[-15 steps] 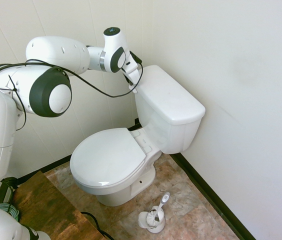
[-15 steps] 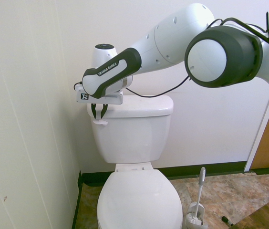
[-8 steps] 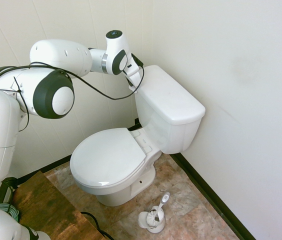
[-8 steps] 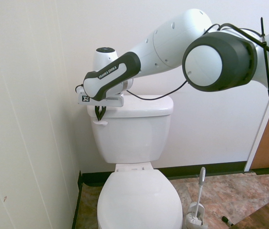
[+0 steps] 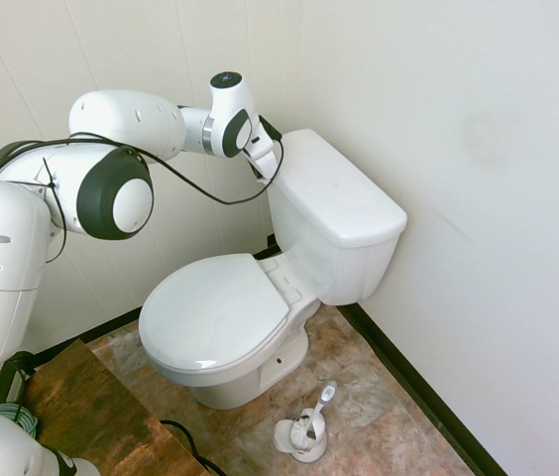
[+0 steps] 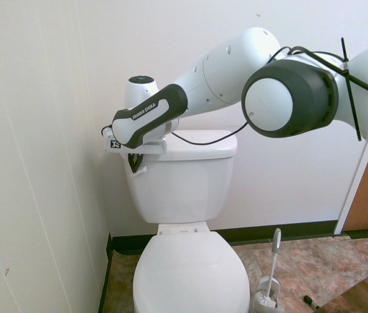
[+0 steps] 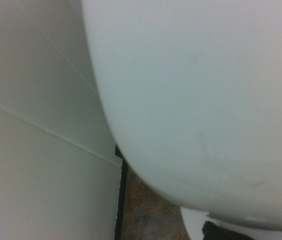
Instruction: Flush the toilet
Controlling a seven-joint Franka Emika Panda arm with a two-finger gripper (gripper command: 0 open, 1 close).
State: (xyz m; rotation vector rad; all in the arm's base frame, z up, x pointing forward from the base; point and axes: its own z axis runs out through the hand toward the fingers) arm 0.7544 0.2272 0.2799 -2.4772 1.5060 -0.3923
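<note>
Wall (image 6: 34, 163): panelled, left of the tank in the second exterior view; it leaves only a narrow gap beside the tank, so you have little room to swing sideways there.

Pincer (image 6: 134, 164): closed, empty, pointing steeply down at the tank's upper left front corner, on or just over the lever. You cannot tell from here whether it already bears on it.

Lever (image 6: 138, 171): small, white, tilted. Press straight down on its free end with the shut tips; judged, a sideways push would slip off.

Toilet (image 6: 184, 189): against the back wall, tank lid flat, seat lid down. Keep the wrist clear of the tank lid's front edge just above the pincer.

Brush (image 6: 270, 280): in its holder on the floor, right of the bowl, well apart from the arm.
</note>
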